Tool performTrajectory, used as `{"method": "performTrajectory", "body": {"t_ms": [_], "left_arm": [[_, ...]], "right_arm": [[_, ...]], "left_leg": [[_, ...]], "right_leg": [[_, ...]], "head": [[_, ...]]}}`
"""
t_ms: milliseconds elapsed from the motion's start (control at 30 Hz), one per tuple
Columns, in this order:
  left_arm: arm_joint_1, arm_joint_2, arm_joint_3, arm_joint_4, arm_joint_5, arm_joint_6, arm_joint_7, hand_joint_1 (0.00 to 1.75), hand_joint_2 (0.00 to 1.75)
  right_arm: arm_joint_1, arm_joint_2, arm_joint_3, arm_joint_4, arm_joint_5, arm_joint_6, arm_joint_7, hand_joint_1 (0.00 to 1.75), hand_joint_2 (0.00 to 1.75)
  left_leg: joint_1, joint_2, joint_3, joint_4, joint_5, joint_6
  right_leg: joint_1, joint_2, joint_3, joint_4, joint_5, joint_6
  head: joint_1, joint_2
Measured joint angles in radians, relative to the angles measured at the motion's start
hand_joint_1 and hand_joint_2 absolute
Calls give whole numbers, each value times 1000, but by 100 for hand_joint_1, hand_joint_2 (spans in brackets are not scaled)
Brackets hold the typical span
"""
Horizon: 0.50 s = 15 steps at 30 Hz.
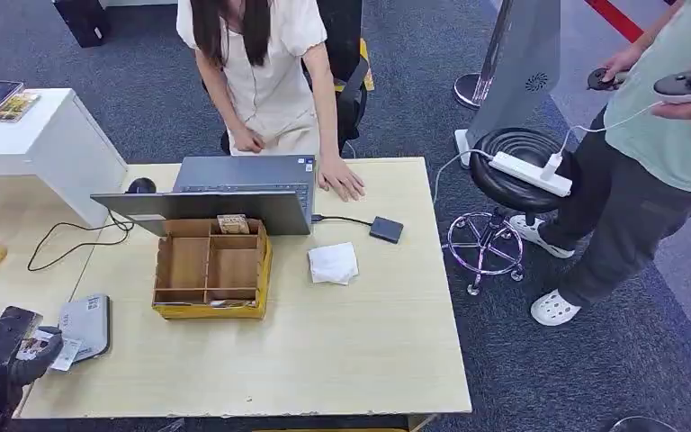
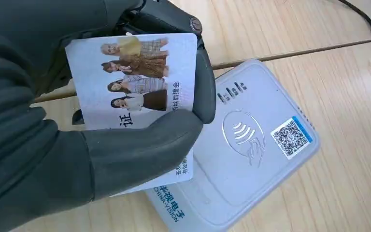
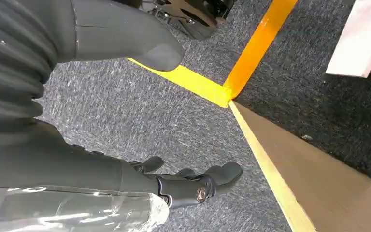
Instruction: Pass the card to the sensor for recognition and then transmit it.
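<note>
In the left wrist view, the left hand covers part of the card and its lower print; the card hides a corner of the sensor, perhaps touching it

Light wood table is carrying a grey card reader at its near-left edge, a wooden divided organizer mid-table, an open laptop just behind it, a white folded tissue, and a small dark drive cabled to the laptop.
</note>
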Motion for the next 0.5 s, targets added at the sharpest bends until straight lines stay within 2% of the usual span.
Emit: {"method": "performTrajectory", "body": {"t_ms": [500], "left_arm": [[6, 0, 3, 0, 13, 56, 0, 175, 175]], "right_arm": [[0, 0, 0, 0, 3, 0, 2, 0, 175]], "left_leg": [[0, 0, 0, 0, 0, 0]], "right_leg": [[0, 0, 0, 0, 0, 0]], "head": [[0, 0]]}}
